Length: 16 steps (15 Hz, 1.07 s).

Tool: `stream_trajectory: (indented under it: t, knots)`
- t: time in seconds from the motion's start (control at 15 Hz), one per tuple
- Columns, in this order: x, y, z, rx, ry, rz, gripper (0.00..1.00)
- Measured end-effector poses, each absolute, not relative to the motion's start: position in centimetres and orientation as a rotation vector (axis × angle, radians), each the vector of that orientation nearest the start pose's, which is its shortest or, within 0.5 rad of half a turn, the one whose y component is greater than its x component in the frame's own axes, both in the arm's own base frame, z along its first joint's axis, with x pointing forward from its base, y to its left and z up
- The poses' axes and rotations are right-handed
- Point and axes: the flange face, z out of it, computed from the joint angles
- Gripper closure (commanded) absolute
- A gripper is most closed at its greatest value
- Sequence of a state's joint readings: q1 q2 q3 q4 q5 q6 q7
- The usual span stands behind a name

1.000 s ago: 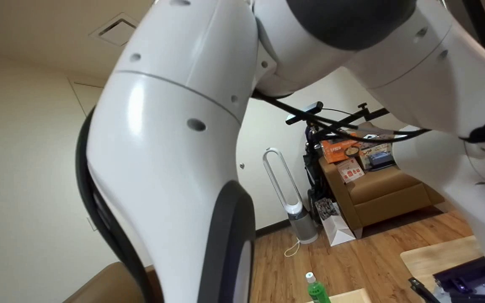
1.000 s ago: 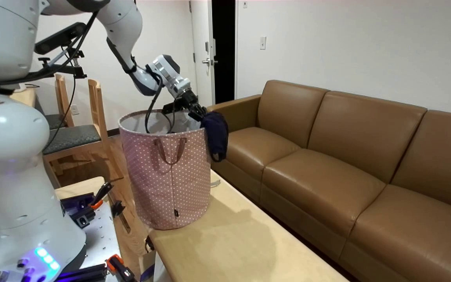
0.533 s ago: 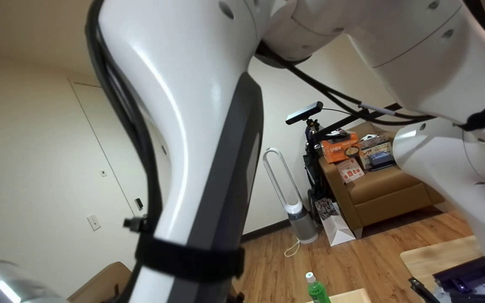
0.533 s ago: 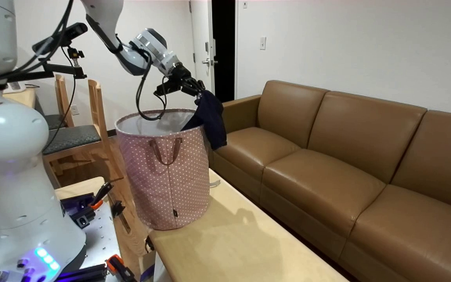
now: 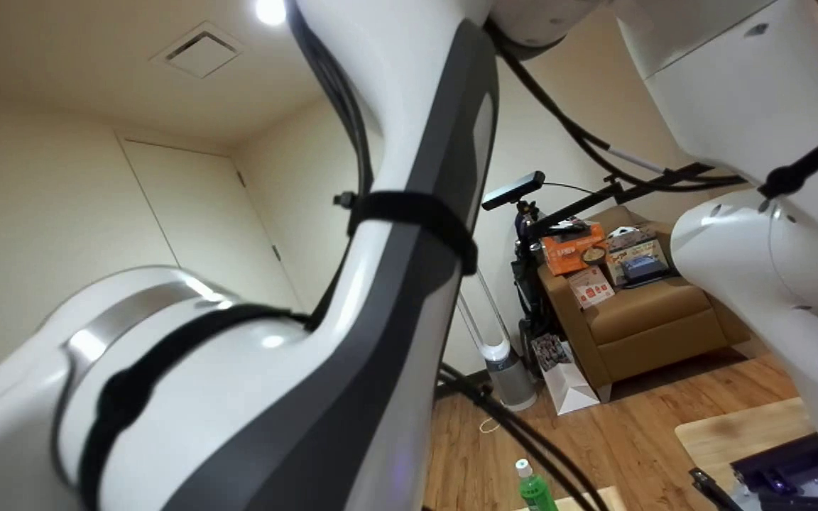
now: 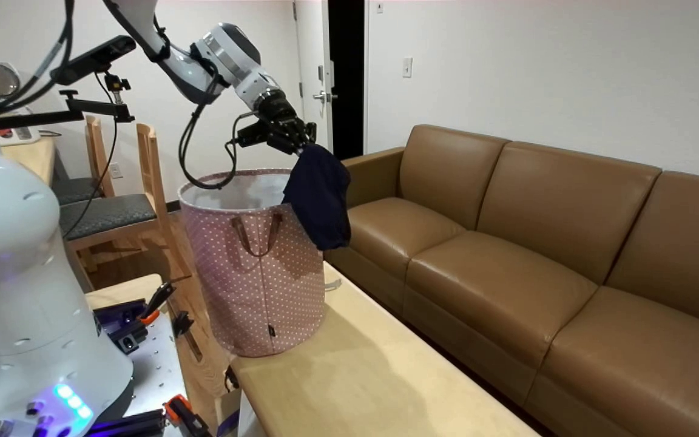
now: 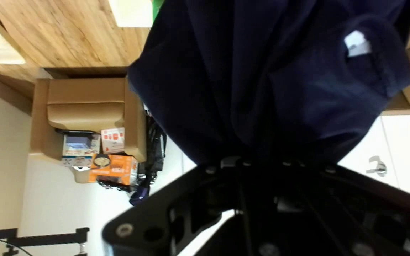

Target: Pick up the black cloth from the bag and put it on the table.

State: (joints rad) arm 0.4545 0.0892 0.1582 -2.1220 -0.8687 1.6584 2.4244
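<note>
A dark navy, nearly black cloth (image 6: 318, 197) hangs bunched from my gripper (image 6: 302, 147) in an exterior view. My gripper is shut on its upper end, above the right side of the bag's rim. The cloth's lower part hangs down in front of the bag's right rim and wall; whether it touches the bag cannot be told. The pink, white-dotted bag (image 6: 252, 279) stands upright on the light wood table (image 6: 380, 388). In the wrist view the cloth (image 7: 255, 81) fills the upper middle, and the fingertips (image 7: 258, 163) are pressed into it. The bag's inside bottom is hidden.
A long brown sofa (image 6: 501, 243) runs along the table's far side. Wooden chairs (image 6: 116, 212) stand behind the bag. A green bottle (image 5: 537, 490) shows low in an exterior view. A camera on a mount (image 6: 94, 59) stands near the arm.
My gripper has risen from the bag's rim and shifted a little left in an exterior view, drawing the cloth up. More of the cloth now hangs outside the bag. The arm has swung.
</note>
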Motion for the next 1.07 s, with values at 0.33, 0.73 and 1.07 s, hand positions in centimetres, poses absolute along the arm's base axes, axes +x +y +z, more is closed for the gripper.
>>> stream_trajectory:
  t: [0.33,0.73,1.07]
  knots:
    - [40.7,16.3,39.7,1.68,-1.866,0.919,0.93]
    - [37.7,10.9,42.4,1.854,-1.996,0.917,0.93]
    - [37.9,10.9,41.9,1.922,-1.978,0.92,0.94]
